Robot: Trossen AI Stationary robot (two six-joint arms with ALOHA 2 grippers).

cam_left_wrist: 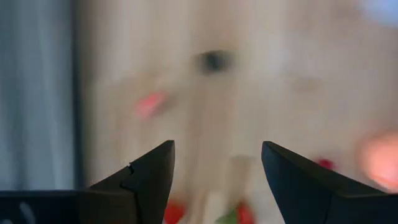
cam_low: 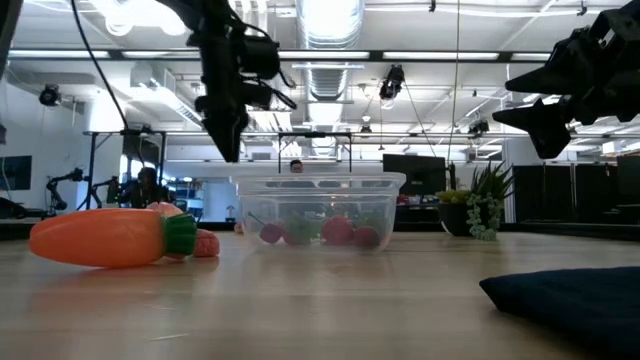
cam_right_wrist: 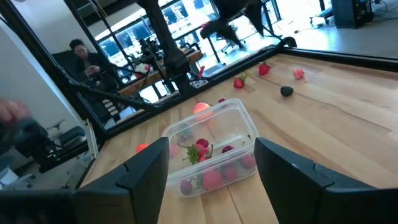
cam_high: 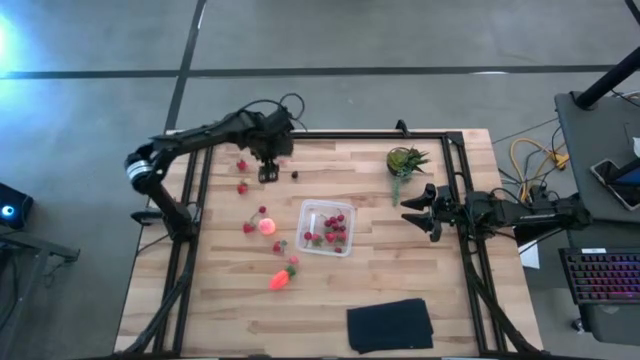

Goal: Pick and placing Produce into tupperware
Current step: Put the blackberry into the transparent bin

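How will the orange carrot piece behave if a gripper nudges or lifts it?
The carrot lies on its side, tapered and rounded, so a nudge would probably roll it in an arc. Its glossy skin looks like smooth plastic, likely slippery between fingers. It seems light and stiff.

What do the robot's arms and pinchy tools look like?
Both arms are dark, nearly black, built from jointed segments. The left arm has a pale silvery band at one joint and black cables looping near its wrist. Each tool, the left tool and the right tool, ends in two dark, pointed, wedge-shaped fingers.
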